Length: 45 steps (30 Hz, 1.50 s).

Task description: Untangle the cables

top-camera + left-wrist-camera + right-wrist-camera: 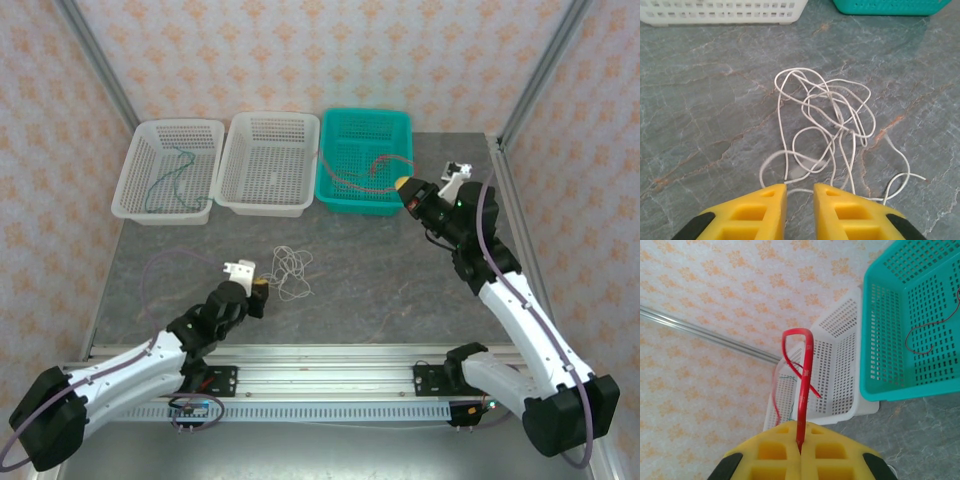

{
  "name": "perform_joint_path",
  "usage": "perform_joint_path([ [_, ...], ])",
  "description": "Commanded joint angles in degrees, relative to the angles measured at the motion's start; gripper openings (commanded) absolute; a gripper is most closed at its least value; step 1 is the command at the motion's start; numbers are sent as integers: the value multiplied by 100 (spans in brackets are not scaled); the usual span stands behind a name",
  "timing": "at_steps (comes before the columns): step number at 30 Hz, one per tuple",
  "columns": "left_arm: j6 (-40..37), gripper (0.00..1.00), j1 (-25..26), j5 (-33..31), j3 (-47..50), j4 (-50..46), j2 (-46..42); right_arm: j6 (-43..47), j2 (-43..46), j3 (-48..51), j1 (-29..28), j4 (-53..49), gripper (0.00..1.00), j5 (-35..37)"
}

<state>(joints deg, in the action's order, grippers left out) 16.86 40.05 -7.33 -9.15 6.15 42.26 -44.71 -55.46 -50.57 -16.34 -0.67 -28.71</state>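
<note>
One white cable [840, 112] lies tangled, light and floppy; take an outer loop with your narrowly parted left hand [800, 189]. Your right hand [801, 441] pinches the red cable [804, 390].

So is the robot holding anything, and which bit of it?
Yes. The right gripper pinches the red cable between shut fingers, just below a loop in it. The left gripper is open near the white cable, holding nothing.

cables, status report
Left end effector open, at white cable on table. Right end effector shut on red cable by teal basket. Green cable in white basket.
</note>
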Motion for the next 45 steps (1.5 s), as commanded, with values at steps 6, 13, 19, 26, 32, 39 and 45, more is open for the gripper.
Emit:
perform_joint_path([
  [6, -832, 80, -64, 183, -1573, -735, -279, 145, -285, -258, -10, 28, 0, -600],
  [13, -2546, 87, -50, 1701, -3649, -850, 1377, 615, -1046, -847, -231, -441, 0, -1421],
  [19, -4067, 89, -30, 2402, -4462, -467, 2643, 1517, -1500, -1483, -885, -1396, 0, -1765],
  [26, -3756, 74, -92, 1819, -4557, 211, 3633, 1433, -1489, -1540, -1057, -1147, 0, -1689],
  [32, -3109, 0, -252, 1611, -3982, 549, 3591, 885, -1048, -1134, -880, -384, 0, -1170],
  [39, -3225, 0, -245, 2257, -3785, 374, 3392, -651, -1065, -322, -461, 1290, 11, -1354],
  [45, -3324, 0, -248, 3075, -3994, 298, 3476, -1630, -1730, -31, -848, 2471, 49, -1499],
])
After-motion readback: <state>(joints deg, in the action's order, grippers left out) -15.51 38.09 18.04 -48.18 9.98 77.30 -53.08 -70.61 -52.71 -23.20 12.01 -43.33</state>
